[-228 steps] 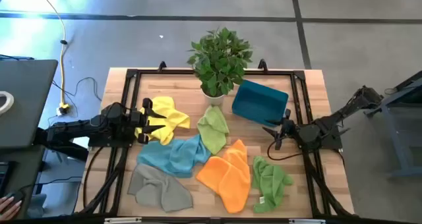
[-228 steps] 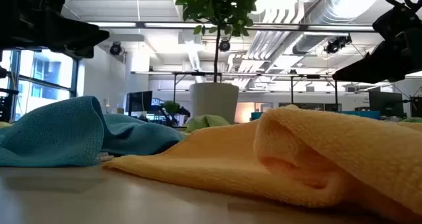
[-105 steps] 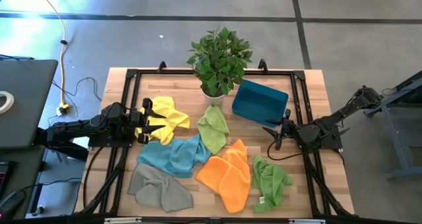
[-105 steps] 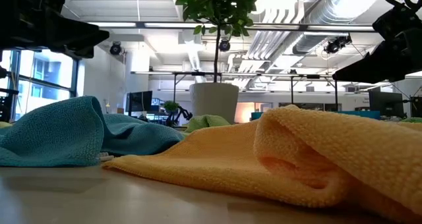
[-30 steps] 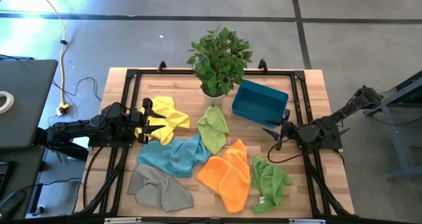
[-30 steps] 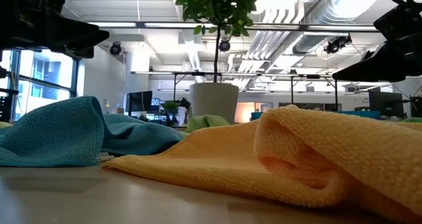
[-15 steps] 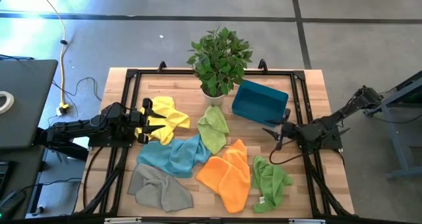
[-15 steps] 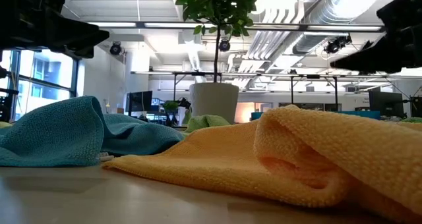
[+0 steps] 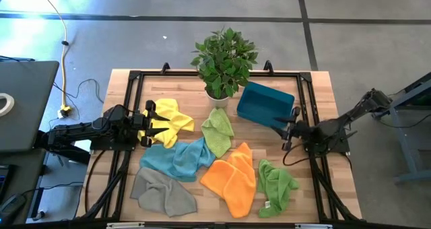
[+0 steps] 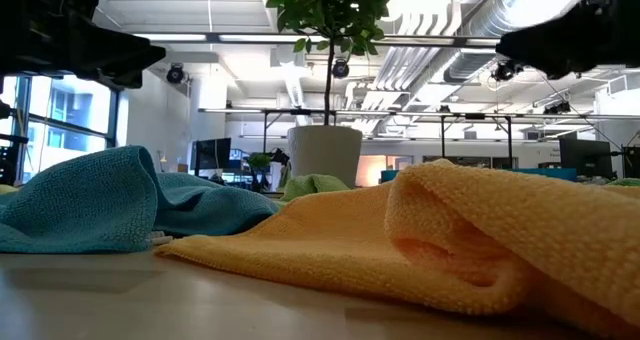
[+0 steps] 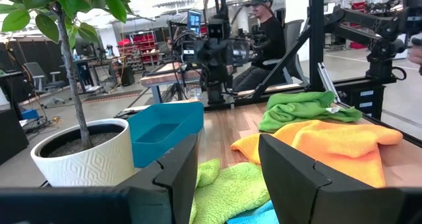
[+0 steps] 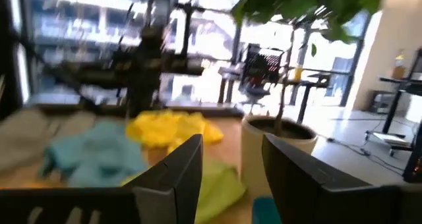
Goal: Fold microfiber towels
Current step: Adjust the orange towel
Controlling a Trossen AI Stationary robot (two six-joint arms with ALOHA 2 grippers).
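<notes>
The left gripper (image 9: 149, 123) hovers at the left side of the table (image 9: 323, 94) with its fingers spread and nothing between them. The yellow towel (image 9: 167, 119) lies crumpled right at its fingertips, partly under them. Just below and to the right of this gripper spreads the light blue towel (image 9: 176, 157), and the grey towel (image 9: 163, 192) lies nearer the table's front edge, below the gripper. The first green towel (image 9: 219, 131) sits to the right of the yellow one, at the foot of the potted plant (image 9: 224, 59). The orange towel (image 9: 232, 178) is bunched near the front middle.

The right gripper (image 9: 288, 128) hangs over the right side, fingers parted and empty, beside the teal bin (image 9: 264, 104). The second green towel (image 9: 276, 184) lies below it toward the front edge, apart from its fingers.
</notes>
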